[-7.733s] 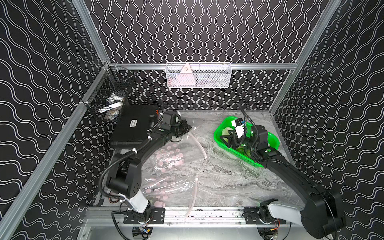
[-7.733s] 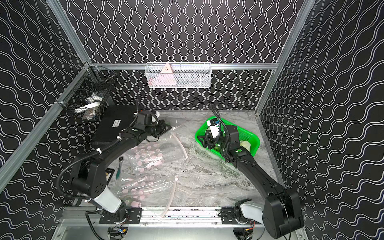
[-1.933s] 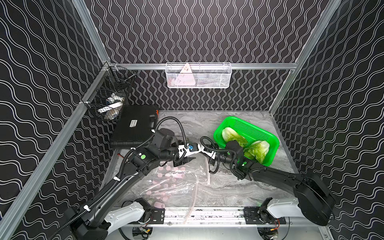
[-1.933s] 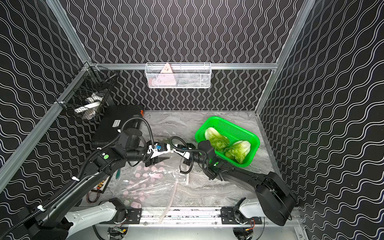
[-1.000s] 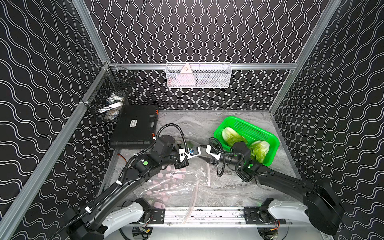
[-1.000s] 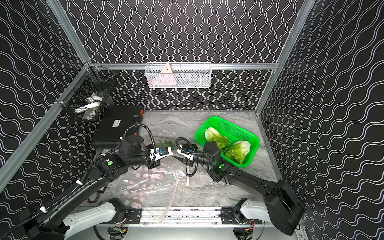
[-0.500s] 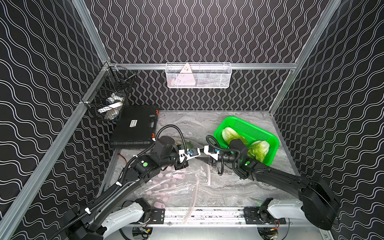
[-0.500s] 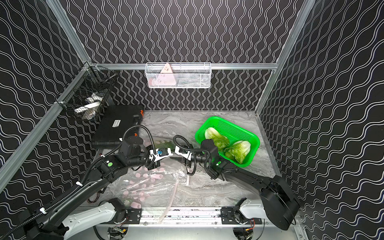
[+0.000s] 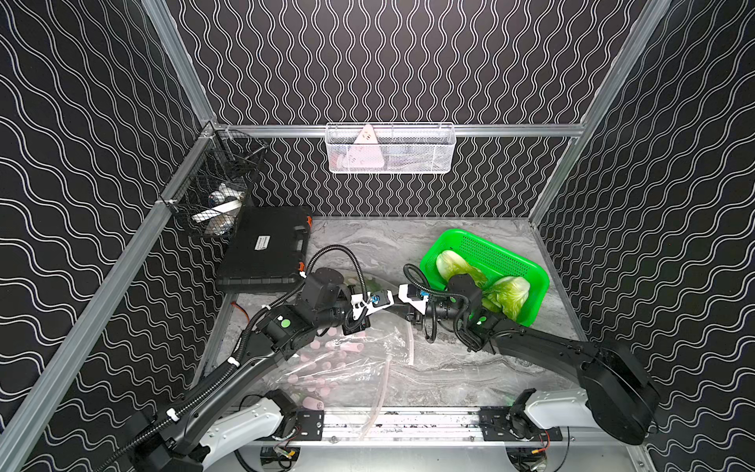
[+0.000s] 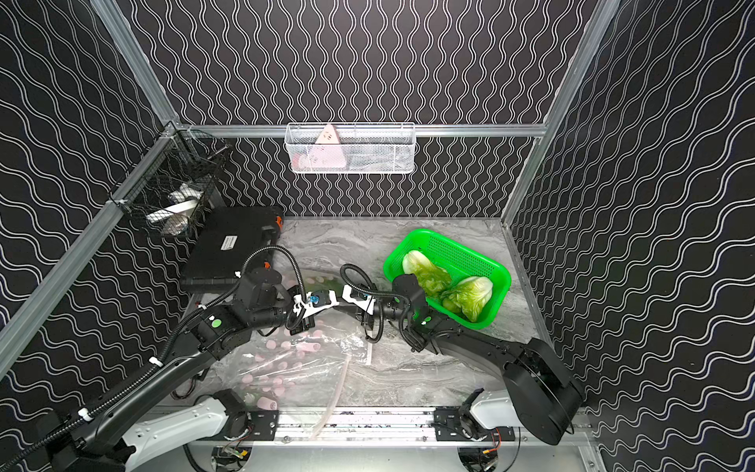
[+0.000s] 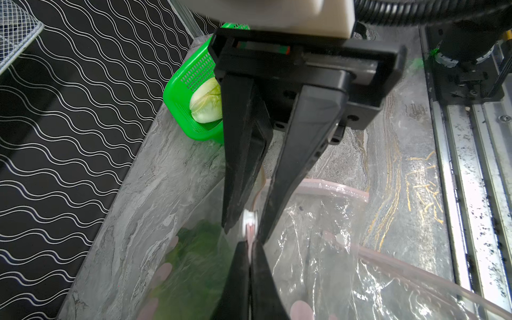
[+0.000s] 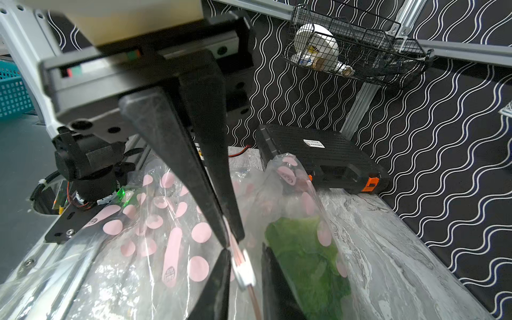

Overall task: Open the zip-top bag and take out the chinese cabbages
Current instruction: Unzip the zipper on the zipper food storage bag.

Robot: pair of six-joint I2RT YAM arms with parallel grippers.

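Lowest in both top views, just above the front rail (image 9: pixel 429 419), the clear zip-top bag (image 9: pixel 351 363) with pink dots sprawls on the bench (image 9: pixel 470 367). At mid-frame the two arms meet tip to tip over its raised mouth. The left pincer (image 11: pixel 249 246) is clamped flat on the pink zip strip (image 11: pixel 332 191). The right pincer (image 12: pixel 229 241) is closing on the same strip right beside it, at a small white tab (image 11: pixel 249 221). In the left wrist view the strip curves away in a loop, so the mouth looks at least partly open.

Just beyond the pincers, one green cabbage (image 12: pixel 302 249) lies inside the bag, showing through the film at lower right of the right wrist view. Further up and right in the top views, the green basket (image 9: pixel 494 253) holds two chinese cabbages (image 9: pixel 508 292) side by side.

By my reading two of the three heads are out. What is left is to spread the mouth wide enough and lift out the last one.

The bench is grey and marbled, bare at lower right. At its upper left lies a closed black case (image 9: pixel 265 249). Above that a black wire basket (image 9: pixel 212 192) hangs from the left wall's rail, and a white mesh basket (image 9: pixel 390 149) hangs at top centre on the back wall. All three walls are black with white wavy lines.
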